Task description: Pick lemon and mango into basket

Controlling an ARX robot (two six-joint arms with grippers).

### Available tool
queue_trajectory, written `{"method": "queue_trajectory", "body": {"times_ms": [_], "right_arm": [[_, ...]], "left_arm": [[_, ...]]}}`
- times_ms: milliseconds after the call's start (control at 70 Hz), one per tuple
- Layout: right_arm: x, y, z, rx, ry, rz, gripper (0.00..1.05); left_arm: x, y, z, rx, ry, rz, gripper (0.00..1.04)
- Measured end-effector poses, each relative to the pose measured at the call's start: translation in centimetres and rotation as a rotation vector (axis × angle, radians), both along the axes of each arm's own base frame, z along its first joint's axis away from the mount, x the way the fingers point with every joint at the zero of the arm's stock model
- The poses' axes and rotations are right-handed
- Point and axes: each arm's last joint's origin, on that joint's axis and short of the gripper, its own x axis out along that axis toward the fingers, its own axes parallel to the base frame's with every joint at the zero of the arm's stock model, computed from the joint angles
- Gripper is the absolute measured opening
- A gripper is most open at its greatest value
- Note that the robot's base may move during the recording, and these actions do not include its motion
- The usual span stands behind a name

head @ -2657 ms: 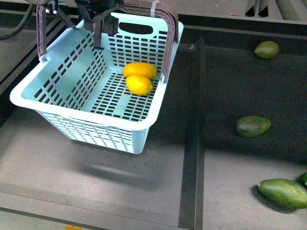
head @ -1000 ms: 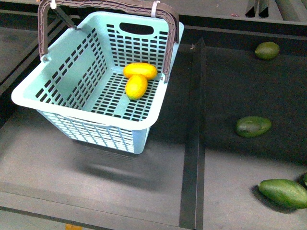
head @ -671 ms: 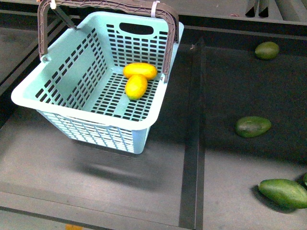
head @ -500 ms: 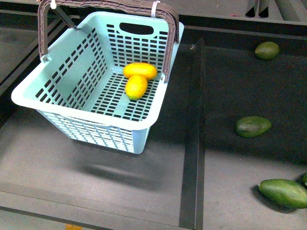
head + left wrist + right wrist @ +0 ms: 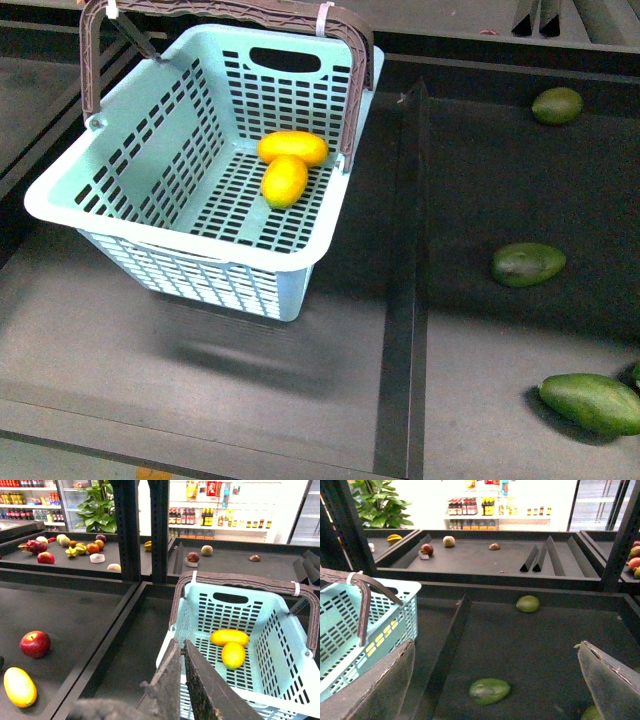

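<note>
The light teal basket (image 5: pixel 60 197) stands tilted on the left tray, brown handle (image 5: pixel 348 90) upright. On its slotted floor the bright yellow lemon (image 5: pixel 284 181) lies against the longer orange-yellow mango (image 5: pixel 292 147). Neither arm shows in the front view. In the left wrist view my left gripper (image 5: pixel 183 645) is shut with nothing in it, just outside the basket's (image 5: pixel 300 650) near rim, with the lemon (image 5: pixel 233 655) and mango (image 5: pixel 229 637) beyond. In the right wrist view my right gripper (image 5: pixel 495 665) is open and empty above the right tray, the basket (image 5: pixel 400 615) off to one side.
Dark green fruits (image 5: pixel 526 264) (image 5: pixel 591 401) (image 5: pixel 555 104) lie on the right tray, past a raised black divider (image 5: pixel 404 260). The left wrist view shows a red apple (image 5: pixel 35 643) and a yellow fruit (image 5: pixel 20 686) on a neighbouring tray. Black shelf posts (image 5: pixel 126 530) rise behind.
The arm that hung over the basket's far rim 2.7 s ago has left the front view. The lemon has turned and settled end-on against the mango. Over the last second nothing moves.
</note>
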Motion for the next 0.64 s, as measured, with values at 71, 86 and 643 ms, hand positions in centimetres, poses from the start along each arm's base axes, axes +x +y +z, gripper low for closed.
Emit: {"method": "queue_trajectory", "body": {"times_ms": [71, 86, 643], "right_arm": [[0.00, 0.00, 0.00, 0.000, 0.000, 0.000, 0.96], [0.00, 0.00, 0.00, 0.000, 0.000, 0.000, 0.96], [0.00, 0.00, 0.00, 0.000, 0.000, 0.000, 0.96]], "left_arm": [[0.00, 0.00, 0.00, 0.000, 0.000, 0.000, 0.03], [0.00, 0.00, 0.00, 0.000, 0.000, 0.000, 0.03], [0.00, 0.00, 0.00, 0.002, 0.000, 0.000, 0.98]]}}
